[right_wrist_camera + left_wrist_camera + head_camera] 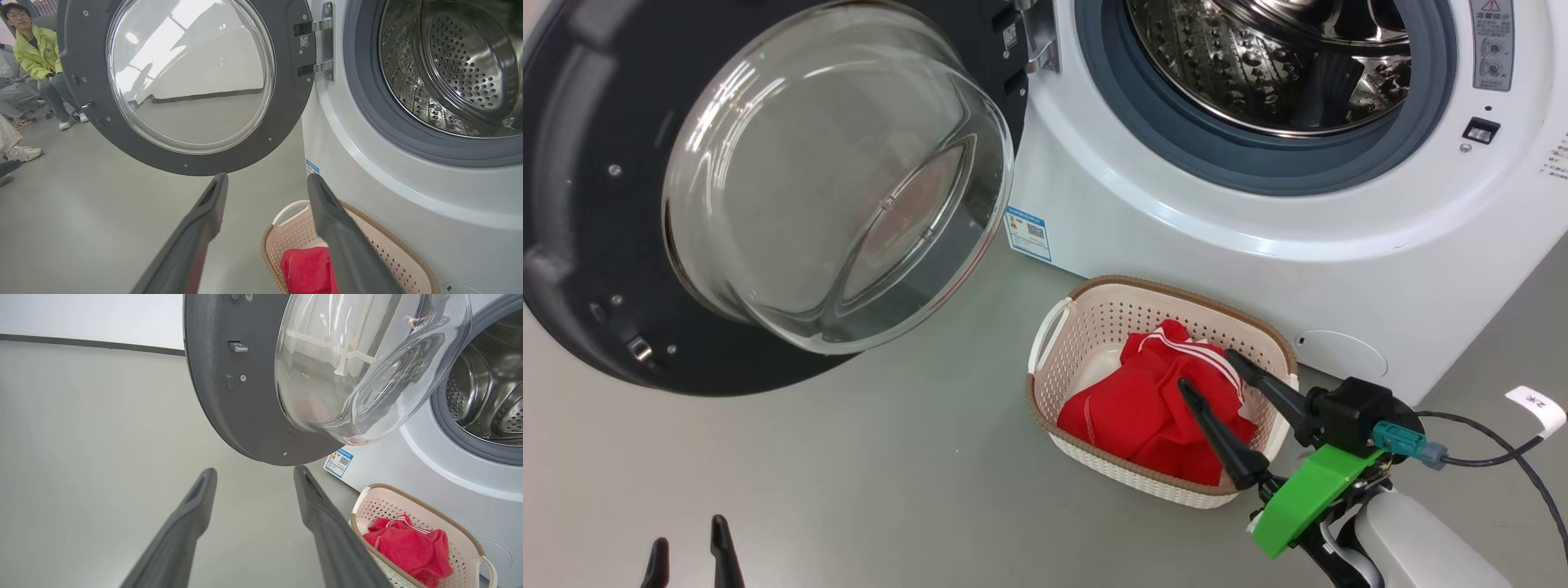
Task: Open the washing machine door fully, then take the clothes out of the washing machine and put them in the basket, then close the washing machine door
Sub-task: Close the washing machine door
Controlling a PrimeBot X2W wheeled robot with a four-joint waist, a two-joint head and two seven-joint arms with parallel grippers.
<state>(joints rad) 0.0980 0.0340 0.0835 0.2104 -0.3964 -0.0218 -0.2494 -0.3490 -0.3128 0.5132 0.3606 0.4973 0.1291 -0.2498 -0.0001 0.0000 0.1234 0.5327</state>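
The right gripper (1206,369), fingers spread and empty, partly hides the red clothes (1131,412) in the basket (1086,343); the left gripper (689,535), cut off below, is spread too.

Door (833,180): swung wide open to the left of the washer (1217,245), hung on hinges at the mouth's left edge. Inner face outward. Broad dark rim, domed clear glass bulging forward.

Washer: white front-loader, mouth uncovered. Grey gasket (1258,167) ringing a perforated steel drum (1258,65). Small blue label (1028,233) low on the front, near the door's glass. Round flap (1339,353) lower right.

Basket (1086,343): cream, perforated, brown woven-look rim, white side handles. Upright, just in front of the washer, below the mouth.

Clothes (1143,408): bright red with thin white stripes, bunched inside the basket, heaped across its middle.
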